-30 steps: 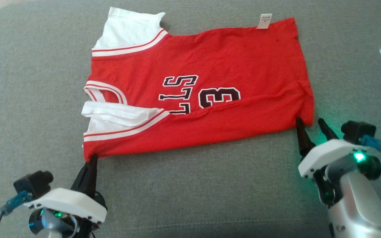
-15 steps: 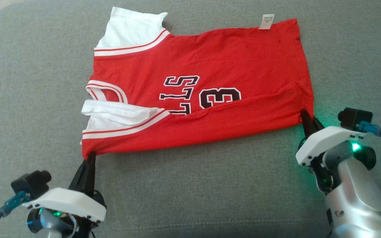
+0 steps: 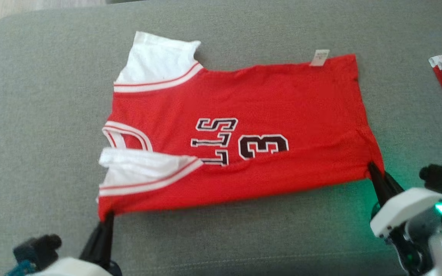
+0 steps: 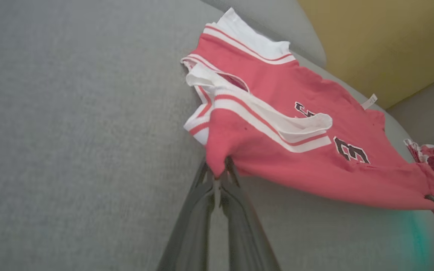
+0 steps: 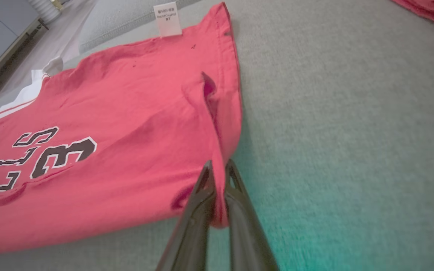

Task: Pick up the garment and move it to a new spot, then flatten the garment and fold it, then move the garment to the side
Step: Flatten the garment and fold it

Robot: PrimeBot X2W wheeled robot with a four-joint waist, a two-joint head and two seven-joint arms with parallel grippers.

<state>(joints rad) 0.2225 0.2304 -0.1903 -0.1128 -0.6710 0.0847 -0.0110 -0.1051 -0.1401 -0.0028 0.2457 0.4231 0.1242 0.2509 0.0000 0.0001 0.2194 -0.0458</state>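
Fingers of the right gripper, spread a second ago, now pinch the hem corner of the jersey lying on the grey cushion; the left gripper pinches its shoulder corner, so folding can likely start.

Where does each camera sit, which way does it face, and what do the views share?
Head view: above, looking forward and down at the red jersey on the grey cushion; left claw and right claw rise from the bottom left and right.
Left wrist view: low, looking along the shut left claw at the jersey's sleeve-end corner.
Right wrist view: low, looking along the shut right claw at the hem corner.
Shared: all three show the number 3 and the white tag.
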